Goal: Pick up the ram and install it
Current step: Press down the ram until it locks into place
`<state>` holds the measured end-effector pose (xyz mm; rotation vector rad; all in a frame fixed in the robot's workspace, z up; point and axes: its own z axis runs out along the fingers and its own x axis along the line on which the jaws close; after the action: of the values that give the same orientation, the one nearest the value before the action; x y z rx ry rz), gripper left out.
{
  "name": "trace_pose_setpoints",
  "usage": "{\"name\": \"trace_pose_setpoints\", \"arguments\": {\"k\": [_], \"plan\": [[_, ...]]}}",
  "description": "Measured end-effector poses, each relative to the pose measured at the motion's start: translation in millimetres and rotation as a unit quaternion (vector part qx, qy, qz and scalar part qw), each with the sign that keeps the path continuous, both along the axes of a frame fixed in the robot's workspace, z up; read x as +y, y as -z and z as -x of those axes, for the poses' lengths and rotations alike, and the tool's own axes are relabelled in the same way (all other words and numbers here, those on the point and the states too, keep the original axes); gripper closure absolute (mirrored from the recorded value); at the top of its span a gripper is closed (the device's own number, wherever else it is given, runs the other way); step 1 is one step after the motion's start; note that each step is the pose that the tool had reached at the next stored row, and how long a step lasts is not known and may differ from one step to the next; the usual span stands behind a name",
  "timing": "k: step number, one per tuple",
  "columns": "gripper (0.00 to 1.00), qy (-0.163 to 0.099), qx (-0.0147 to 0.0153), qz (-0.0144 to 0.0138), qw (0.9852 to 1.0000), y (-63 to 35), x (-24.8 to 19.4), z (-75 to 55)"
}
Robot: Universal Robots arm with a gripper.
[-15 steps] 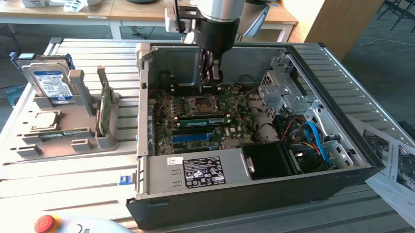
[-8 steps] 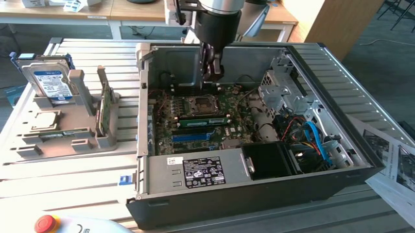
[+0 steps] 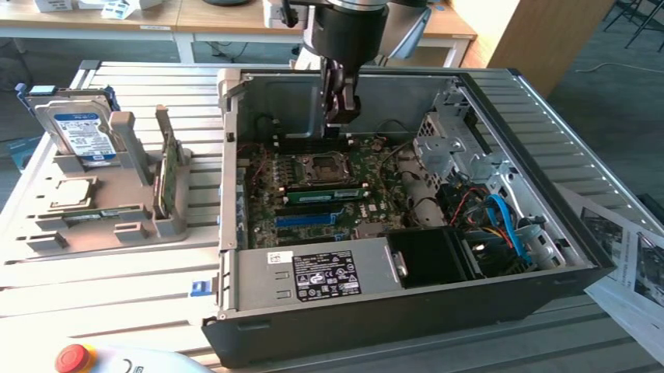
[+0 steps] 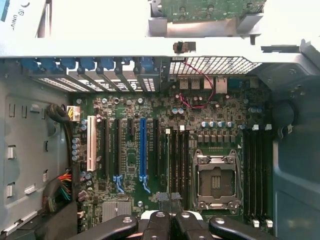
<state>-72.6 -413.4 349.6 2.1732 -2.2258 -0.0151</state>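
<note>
The ram is a narrow green stick lying lengthwise in a slot on the motherboard, between the CPU socket and a blue slot. My gripper hangs above the board near the case's back wall, higher than the ram and farther back. Its fingers are shut, and I see nothing held between them. In the wrist view the shut gripper points down at the dark memory slots beside the CPU socket.
The open computer case has tall walls around the board, a power supply at the front and blue cables. A grey holder on the exterior view's left carries a hard drive and an upright green card. A red button sits at the front.
</note>
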Motion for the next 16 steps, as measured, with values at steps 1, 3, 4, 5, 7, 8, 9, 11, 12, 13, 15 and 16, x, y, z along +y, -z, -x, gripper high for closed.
{"name": "trace_pose_setpoints", "arguments": {"k": [1,3,4,5,7,8,9,11,12,13,15,16], "plan": [[0.89,0.000,0.0000,0.0000,1.0000,0.0,0.0,0.0],[0.89,0.000,0.0000,0.0001,1.0000,-0.1,0.0,0.0],[0.89,0.000,0.0000,0.0001,1.0000,-0.1,0.0,0.0],[0.89,0.000,0.0000,0.0001,1.0000,-0.1,0.0,0.0],[0.89,-0.002,0.0000,0.0001,1.0000,-0.1,0.0,0.0],[0.89,-0.002,0.0001,0.0001,1.0000,-0.1,0.0,0.0],[0.89,-0.004,0.0001,0.0001,1.0000,-0.1,0.0,0.0],[0.89,-0.006,0.0001,0.0001,1.0000,-0.1,0.0,-0.1],[0.89,-0.007,0.0001,0.0001,1.0000,-0.1,0.0,-0.2],[0.89,-0.007,0.0000,0.0001,1.0000,-0.1,0.0,-0.2],[0.89,-0.007,0.0000,0.0001,1.0000,-0.1,0.0,-0.2],[0.89,-0.007,0.0000,0.0001,1.0000,-0.1,0.0,-0.2]]}}
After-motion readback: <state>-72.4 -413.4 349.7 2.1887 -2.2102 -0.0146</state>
